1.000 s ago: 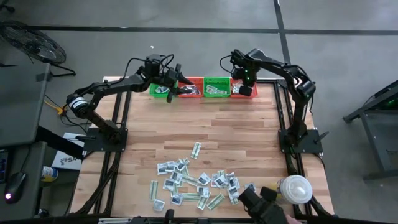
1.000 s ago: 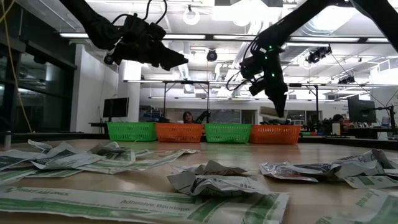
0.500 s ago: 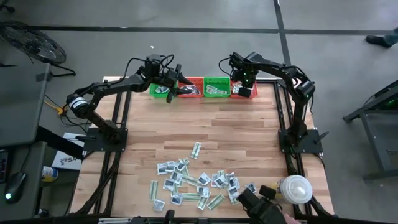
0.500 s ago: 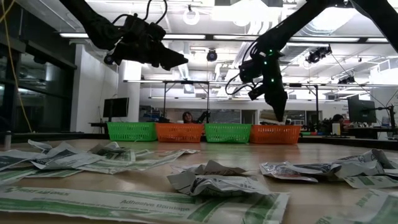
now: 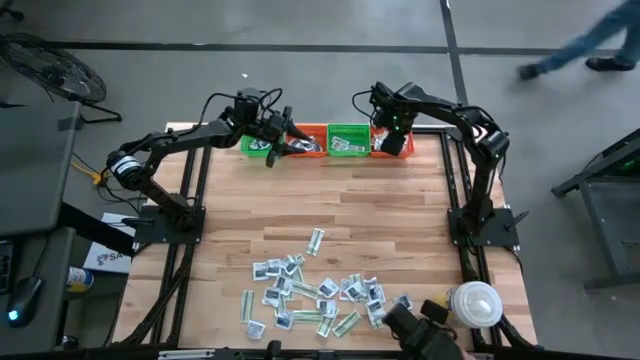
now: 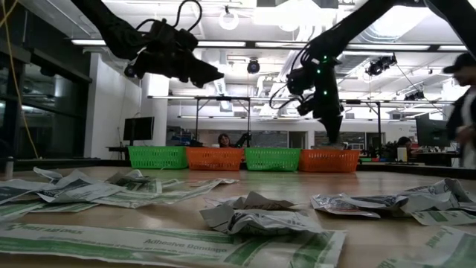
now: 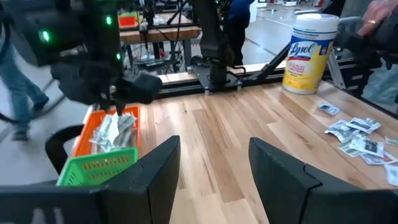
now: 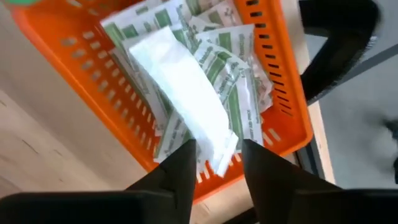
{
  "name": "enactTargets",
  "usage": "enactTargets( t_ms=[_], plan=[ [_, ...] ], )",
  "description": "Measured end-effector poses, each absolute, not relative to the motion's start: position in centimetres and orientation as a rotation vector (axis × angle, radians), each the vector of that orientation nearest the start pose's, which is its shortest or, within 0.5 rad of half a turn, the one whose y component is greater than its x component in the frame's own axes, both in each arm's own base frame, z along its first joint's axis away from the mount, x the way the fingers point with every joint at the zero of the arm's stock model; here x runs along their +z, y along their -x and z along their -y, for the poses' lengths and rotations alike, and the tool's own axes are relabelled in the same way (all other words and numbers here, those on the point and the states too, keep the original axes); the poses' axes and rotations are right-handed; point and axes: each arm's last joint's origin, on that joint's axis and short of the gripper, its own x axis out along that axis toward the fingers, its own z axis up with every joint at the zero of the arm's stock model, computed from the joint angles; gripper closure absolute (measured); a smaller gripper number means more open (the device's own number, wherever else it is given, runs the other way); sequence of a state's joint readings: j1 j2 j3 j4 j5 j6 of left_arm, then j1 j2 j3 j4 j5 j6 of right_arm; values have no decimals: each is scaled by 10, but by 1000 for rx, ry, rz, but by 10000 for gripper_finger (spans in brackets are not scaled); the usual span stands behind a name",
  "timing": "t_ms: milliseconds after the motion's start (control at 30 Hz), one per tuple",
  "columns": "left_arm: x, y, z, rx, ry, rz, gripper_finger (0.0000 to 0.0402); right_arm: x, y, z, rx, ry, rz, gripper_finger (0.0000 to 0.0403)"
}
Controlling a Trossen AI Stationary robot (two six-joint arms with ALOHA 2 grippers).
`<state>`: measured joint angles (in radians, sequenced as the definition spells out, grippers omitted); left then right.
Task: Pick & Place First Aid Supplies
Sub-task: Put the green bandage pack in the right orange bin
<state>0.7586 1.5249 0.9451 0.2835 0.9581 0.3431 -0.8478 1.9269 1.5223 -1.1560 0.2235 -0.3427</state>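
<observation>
Many small flat packets (image 5: 315, 295) lie heaped near the table's near edge, filling the foreground of the low view (image 6: 253, 216). My right gripper (image 8: 219, 149) hangs open over the rightmost orange basket (image 8: 124, 106) at the far edge (image 5: 396, 142). A white packet (image 8: 180, 87) slants above the green-striped packets in that basket, with its end between my fingertips. My left gripper (image 7: 214, 146) is open and holds nothing, raised over the left baskets (image 5: 290, 135). My right gripper points down into the orange basket, and the white packet's near end (image 8: 221, 146) lies between its parted fingers. I cannot tell whether the fingers touch that end.
Four baskets line the far edge: green (image 5: 258, 146), orange (image 5: 305, 143), green (image 5: 348, 140), orange (image 5: 385, 146). A white lidded container (image 5: 473, 303) stands at the near right corner beside a dark shape (image 5: 420, 330). A person (image 6: 465, 112) stands beyond the table on the right.
My right gripper has stayed over the rightmost orange basket, shifting only a little. A person has walked into the low view from the right and crosses the floor beyond the far edge in the high view.
</observation>
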Motion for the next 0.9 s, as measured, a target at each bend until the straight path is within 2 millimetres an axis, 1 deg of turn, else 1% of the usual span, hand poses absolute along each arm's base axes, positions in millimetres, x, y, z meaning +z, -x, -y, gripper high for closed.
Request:
enactTargets(
  t_ms=[167, 367, 467, 600, 700, 800, 900],
  plan=[
    [255, -252, -207, -232, -85, -184, 214, 233, -231, 270, -588, -234, -1590, 272],
    [252, -252, -205, -239, -63, -209, 214, 266, -223, 258, -645, -262, -1459, 273],
    [247, -254, -199, -265, -40, -248, 214, 285, -220, 247, -648, -288, -1371, 274],
    [239, -262, -183, -317, -33, -317, 214, 306, -220, 231, -644, -275, -1283, 274],
    [233, -271, -165, -340, -67, -379, 214, 319, -220, 220, -639, -242, -1230, 274],
    [230, -281, -145, -363, -114, -432, 214, 327, -222, 210, -624, -220, -1198, 274],
    [226, -289, -127, -369, -164, -484, 214, 332, -226, 199, -586, -236, -1165, 274]
  ],
)
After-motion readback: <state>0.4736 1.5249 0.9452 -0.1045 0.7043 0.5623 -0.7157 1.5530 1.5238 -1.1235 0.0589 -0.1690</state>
